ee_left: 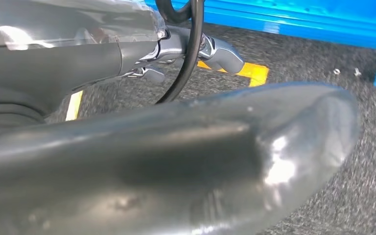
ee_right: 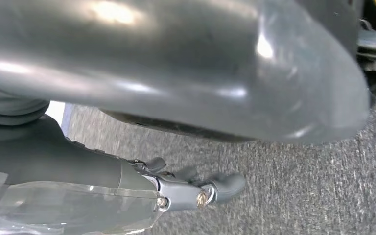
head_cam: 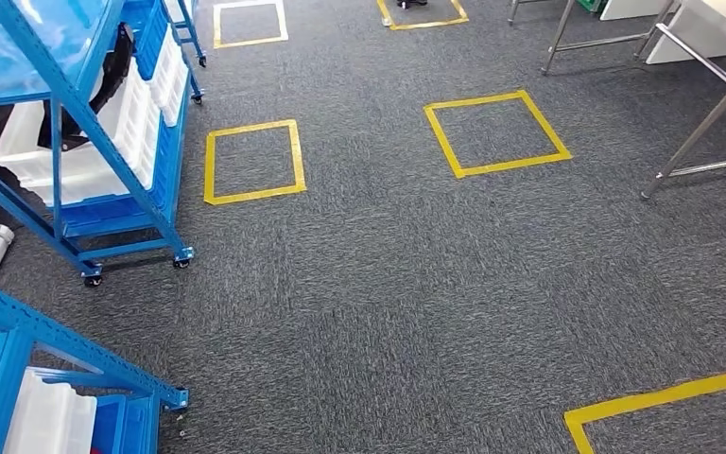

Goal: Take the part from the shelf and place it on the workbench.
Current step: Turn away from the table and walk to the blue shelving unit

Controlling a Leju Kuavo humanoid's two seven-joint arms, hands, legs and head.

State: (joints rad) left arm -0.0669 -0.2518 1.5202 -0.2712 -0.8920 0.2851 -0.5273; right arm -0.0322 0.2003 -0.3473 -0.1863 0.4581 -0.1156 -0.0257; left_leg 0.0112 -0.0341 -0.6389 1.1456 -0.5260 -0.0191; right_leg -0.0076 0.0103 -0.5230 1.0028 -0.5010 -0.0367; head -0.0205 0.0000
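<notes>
A blue wheeled shelf [head_cam: 76, 104] stands at the far left with white bins [head_cam: 137, 123] on its levels, and something black [head_cam: 109, 80] lies among them. I cannot make out the part itself. A corner of the metal workbench [head_cam: 718, 28] and its legs show at the top right. My left hand [ee_left: 176, 46] hangs low over the carpet beside a blue shelf base [ee_left: 298, 19], fingers stretched out, holding nothing. My right hand [ee_right: 176, 188] also hangs over the carpet, its fingers extended with nothing in them.
A second blue shelf [head_cam: 47, 378] with a white bin stands at the bottom left, close to me. Yellow tape squares [head_cam: 253, 161] [head_cam: 496, 132] mark the grey carpet, and another one [head_cam: 666, 407] lies at the bottom right. Open carpet stretches between shelves and workbench.
</notes>
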